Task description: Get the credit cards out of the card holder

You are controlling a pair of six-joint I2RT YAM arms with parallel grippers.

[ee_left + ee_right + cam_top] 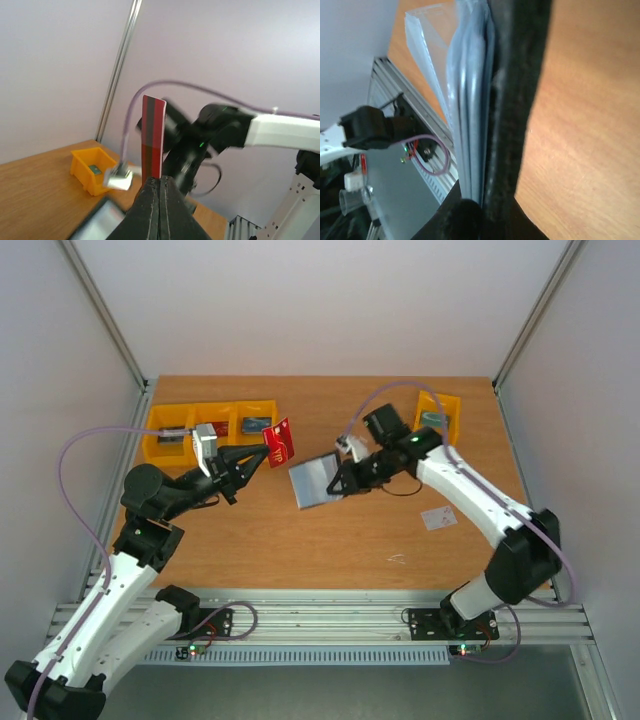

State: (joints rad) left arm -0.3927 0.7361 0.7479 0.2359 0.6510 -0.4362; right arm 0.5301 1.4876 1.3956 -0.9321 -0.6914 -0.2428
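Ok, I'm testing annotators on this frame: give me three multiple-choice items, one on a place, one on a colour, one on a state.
1. Where is the whitish card? A. inside the card holder B. flat on the table C. in a gripper
2. What colour is the card in the left gripper? A. red B. blue C. green
3. What state is the right gripper in? A. open B. shut on the card holder C. shut on the whitish card
Key: B, it lies alone on bare wood; A, the red card stands in its shut grip; B, its jaws clamp the holder's edge.
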